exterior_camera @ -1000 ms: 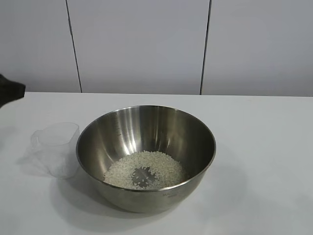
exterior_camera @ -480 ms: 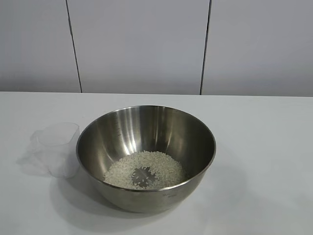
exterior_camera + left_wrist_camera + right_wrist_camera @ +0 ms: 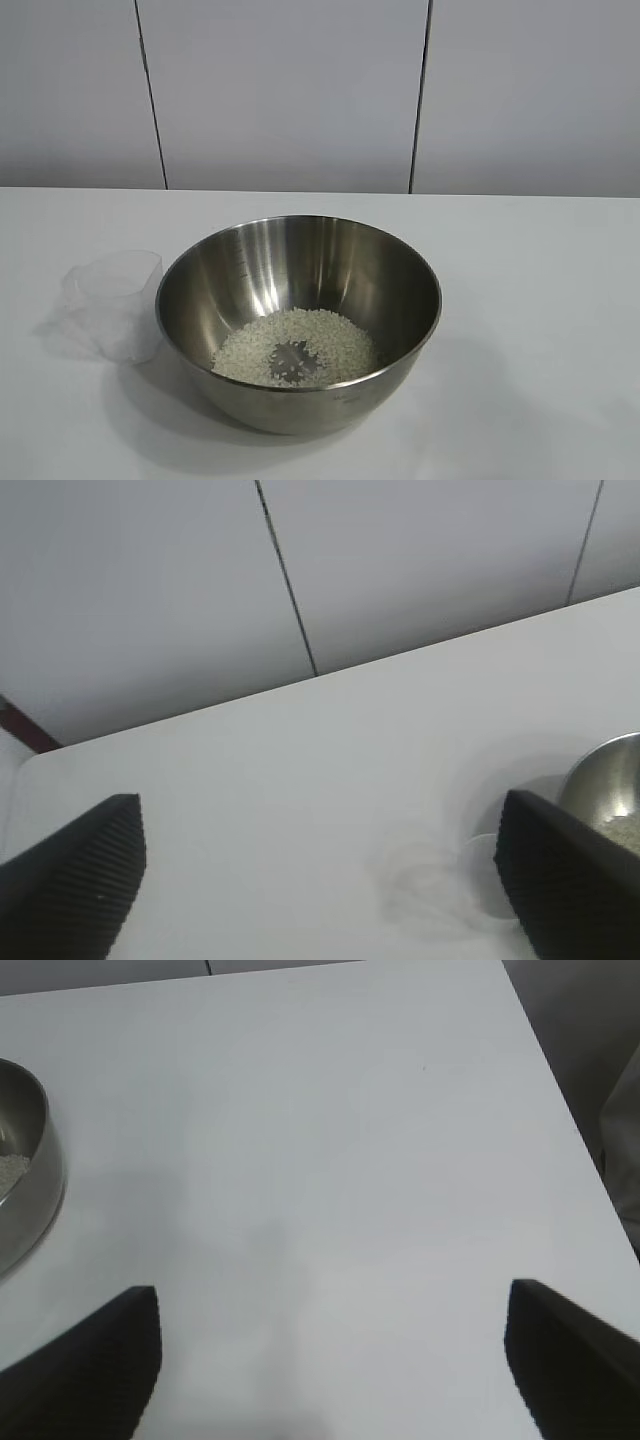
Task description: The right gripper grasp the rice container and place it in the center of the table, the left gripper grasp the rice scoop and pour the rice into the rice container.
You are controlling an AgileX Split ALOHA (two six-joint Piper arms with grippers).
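The steel rice container [image 3: 298, 320] stands in the middle of the white table [image 3: 540, 300], with a loose layer of rice [image 3: 296, 347] on its bottom. The clear plastic rice scoop [image 3: 113, 303] stands upright on the table just left of the container, looking empty. Neither arm shows in the exterior view. In the left wrist view my left gripper [image 3: 320, 865] is open with nothing between its fingers; the rice scoop [image 3: 440, 885] and a part of the rice container [image 3: 610, 790] lie beyond one finger. My right gripper [image 3: 333, 1345] is open over bare table, the rice container [image 3: 25, 1175] off to one side.
A grey panelled wall [image 3: 300, 90] runs behind the table's far edge. The right wrist view shows the table's side edge [image 3: 575, 1140] with darker floor beyond it.
The left gripper's dark tip, at the exterior view's left edge one second ago, has drawn out of that view. Container, rice and scoop have not moved.
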